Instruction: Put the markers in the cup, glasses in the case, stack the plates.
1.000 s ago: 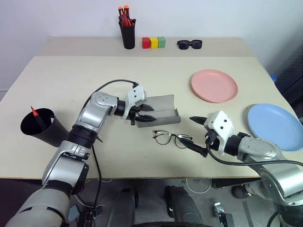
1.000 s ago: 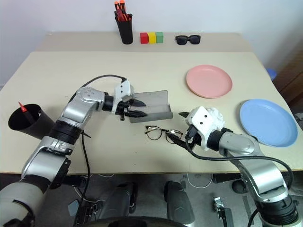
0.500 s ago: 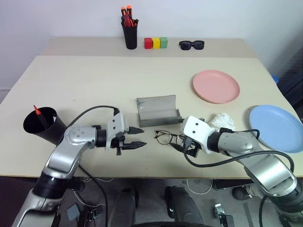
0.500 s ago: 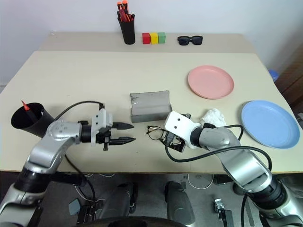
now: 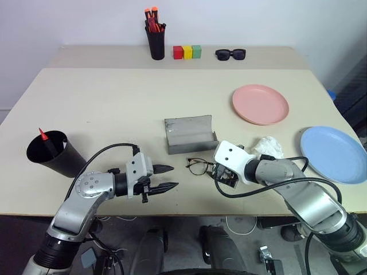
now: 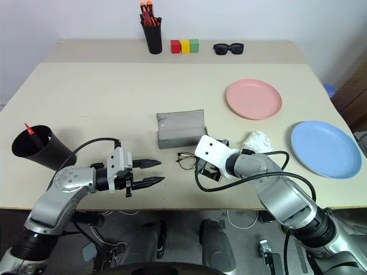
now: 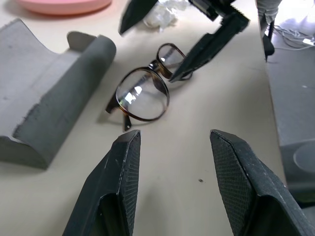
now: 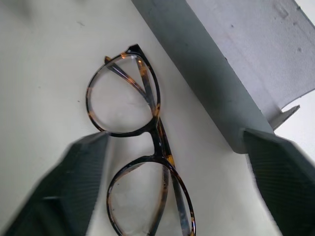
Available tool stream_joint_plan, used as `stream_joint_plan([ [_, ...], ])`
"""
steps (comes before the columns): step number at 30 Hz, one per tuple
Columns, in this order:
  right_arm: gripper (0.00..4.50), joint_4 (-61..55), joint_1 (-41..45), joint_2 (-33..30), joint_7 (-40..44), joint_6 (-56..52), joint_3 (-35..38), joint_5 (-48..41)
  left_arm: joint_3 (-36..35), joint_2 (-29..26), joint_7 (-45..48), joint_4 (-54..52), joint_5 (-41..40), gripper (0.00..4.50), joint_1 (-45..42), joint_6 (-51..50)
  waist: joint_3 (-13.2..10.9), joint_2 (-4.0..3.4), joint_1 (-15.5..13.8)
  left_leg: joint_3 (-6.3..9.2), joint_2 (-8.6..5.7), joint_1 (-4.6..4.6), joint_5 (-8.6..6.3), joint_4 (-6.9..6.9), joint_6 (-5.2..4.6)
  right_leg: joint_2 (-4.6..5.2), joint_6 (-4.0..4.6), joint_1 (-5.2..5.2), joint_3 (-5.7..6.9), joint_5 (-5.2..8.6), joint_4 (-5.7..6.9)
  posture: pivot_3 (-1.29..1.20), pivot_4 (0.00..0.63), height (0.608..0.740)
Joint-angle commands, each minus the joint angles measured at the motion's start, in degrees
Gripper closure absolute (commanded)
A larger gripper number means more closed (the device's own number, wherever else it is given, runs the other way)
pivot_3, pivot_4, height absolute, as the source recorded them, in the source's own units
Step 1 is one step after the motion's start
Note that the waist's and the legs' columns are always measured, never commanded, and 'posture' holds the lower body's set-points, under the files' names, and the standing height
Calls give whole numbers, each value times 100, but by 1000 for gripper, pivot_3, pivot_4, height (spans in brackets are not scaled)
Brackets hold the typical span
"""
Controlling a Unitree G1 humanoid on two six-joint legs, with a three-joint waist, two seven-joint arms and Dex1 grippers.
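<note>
Glasses (image 5: 199, 166) lie flat on the desk (image 5: 114, 109) in the left eye view, just in front of the open grey case (image 5: 190, 135). That case is the middle thing to place all the rest by. The right tool (image 5: 223, 176) sits low beside the glasses, right in front of the case, with its black fingers spread on each side of them but not pinching them. The left tool (image 5: 166, 178) is in front of the case and off to the left, with its two fingers apart and nothing in them. The black cup (image 5: 50, 152) stands far left of the case with a red marker (image 5: 44, 139) poking out. The pink plate (image 5: 260, 103) is to the right of the case and a bit behind it. The blue plate (image 5: 334, 153) is farther right. A crumpled white tissue (image 5: 267, 146) lies right of the case.

From the left wrist, the left tool's fingers (image 7: 115, 182) stand apart with bare desk between them. The glasses lie past them, next to the case.

From the right wrist, the glasses sit between that tool's wide fingers (image 8: 275, 167), just beside the case.
</note>
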State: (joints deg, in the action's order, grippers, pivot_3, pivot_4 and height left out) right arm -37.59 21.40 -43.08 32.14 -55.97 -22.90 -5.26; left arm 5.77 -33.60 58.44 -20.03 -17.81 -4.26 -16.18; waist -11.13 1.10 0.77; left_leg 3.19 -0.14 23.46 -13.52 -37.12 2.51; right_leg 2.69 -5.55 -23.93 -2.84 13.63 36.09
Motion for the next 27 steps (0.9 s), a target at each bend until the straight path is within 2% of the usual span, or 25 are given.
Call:
stream_joint_plan([
  [1, 2377, -9, 125, 115, -44, 9, -1, 95, -29, -10, -84, 39, 37, 2207, 95, 250, 0, 0, 2, 0, 0, 0, 0, 1, 0, 0, 0, -1, 0, 0, 0, 0, 150, 740],
  [5, 4409, 74, 110, 181, -47, 16, -74, 173, 43, -15, -126, 146, 131, 2207, 128, 422, 0, 0, 4, -1, 0, 0, 0, 1, 0, -1, 0, -2, 0, 0, 0, 0, 150, 740],
  [27, 4463, 33, 253, 35, 455, 384, -68, 400, 76, -35, -480, -24, 147, 2207, -46, 243, 0, 0, 2, -1, 0, 0, 0, 1, 0, -1, 0, -1, 0, 0, 0, 0, 150, 740],
])
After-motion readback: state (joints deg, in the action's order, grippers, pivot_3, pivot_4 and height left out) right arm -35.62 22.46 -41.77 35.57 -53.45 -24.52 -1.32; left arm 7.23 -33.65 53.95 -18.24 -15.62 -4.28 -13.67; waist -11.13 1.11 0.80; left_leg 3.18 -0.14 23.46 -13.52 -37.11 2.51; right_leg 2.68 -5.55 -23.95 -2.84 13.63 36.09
